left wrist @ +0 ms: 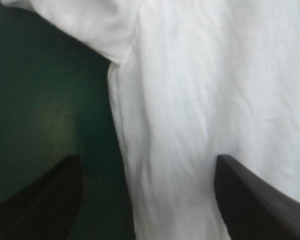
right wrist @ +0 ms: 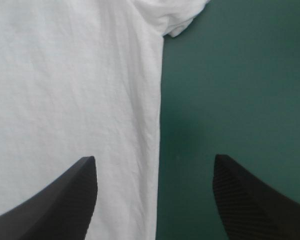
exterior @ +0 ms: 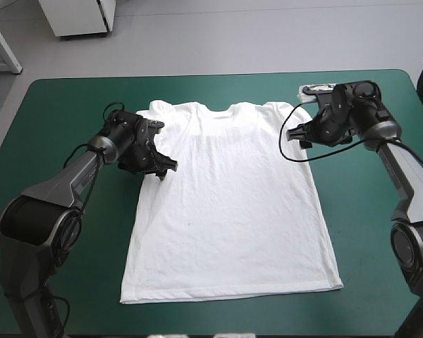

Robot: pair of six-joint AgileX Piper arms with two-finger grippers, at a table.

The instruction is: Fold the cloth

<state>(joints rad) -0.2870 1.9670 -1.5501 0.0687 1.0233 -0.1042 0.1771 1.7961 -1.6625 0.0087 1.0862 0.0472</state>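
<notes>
Grippers open: left gripper (exterior: 167,167) and right gripper (exterior: 302,135) straddle side edges of the flat T-shirt (exterior: 229,211), pre-grasp; next, likely lower and pinch both.

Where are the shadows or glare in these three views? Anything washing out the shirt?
High view: even light, no glare; the T-shirt keeps its wrinkles, with only a faint shadow by the left gripper. Left wrist view: the teal-green cover shows a faint pale patch, darker toward the fingers. Right wrist view: soft shadow on the cover along the T-shirt's edge, ahead of the right gripper; no washout.
</notes>
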